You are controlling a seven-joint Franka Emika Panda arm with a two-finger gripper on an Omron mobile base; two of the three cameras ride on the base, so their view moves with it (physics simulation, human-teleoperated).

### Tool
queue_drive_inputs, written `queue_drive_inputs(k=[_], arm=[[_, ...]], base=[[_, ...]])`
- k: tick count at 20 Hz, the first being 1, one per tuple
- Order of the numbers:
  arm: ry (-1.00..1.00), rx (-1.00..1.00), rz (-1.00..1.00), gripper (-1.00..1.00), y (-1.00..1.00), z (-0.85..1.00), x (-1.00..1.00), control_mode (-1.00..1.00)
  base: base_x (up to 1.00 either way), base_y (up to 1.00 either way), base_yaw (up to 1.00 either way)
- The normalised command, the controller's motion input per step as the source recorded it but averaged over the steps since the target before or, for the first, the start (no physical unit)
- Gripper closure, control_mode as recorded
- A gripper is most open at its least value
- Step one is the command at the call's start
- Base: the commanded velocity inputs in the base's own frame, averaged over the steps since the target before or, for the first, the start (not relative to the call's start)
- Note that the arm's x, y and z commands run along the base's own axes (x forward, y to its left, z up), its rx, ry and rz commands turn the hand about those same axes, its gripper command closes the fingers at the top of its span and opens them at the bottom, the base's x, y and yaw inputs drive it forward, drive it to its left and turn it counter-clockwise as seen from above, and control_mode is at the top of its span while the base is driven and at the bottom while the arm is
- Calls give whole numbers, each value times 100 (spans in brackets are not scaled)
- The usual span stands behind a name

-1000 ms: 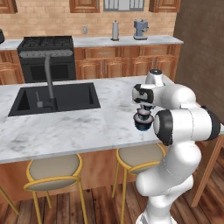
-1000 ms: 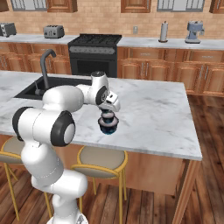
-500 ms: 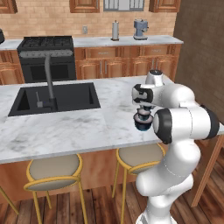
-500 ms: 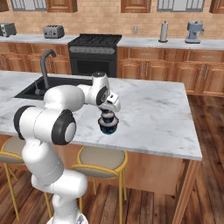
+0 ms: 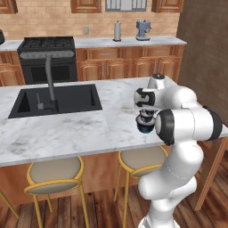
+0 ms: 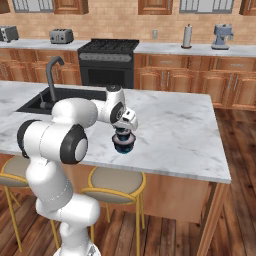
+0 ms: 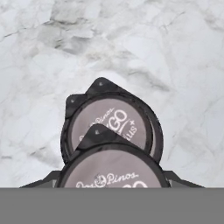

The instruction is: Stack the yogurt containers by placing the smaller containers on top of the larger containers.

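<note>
Tub [image 7: 111, 127] rim partly hidden beneath held cup [image 7: 111, 175].

Marble island [image 5: 80, 129] (sink [image 5: 58, 100] inset), stools [image 5: 53, 176], stove [image 5: 46, 44]

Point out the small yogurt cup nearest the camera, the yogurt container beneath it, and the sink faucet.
small yogurt cup [image 7: 111, 173]: hand view, on its pale lid.
yogurt container beneath [image 7: 111, 120]: hand view, on its printed lid.
sink faucet [image 5: 50, 78]: left base view, on the upright neck.
</note>
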Motion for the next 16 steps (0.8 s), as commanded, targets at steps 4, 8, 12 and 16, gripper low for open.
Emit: queue_drive_inputs(k=[4,8,12,16], arm=[[0,0,2,100,0,-15,2,-100],[0,0,2,100,0,-10,3,-100],[0,0,2,100,0,-6,3,-100],[0,0,1,100,0,-4,1,-100]], base=[[0,0,0],[0,0,0],[0,0,0],[0,0,0]])
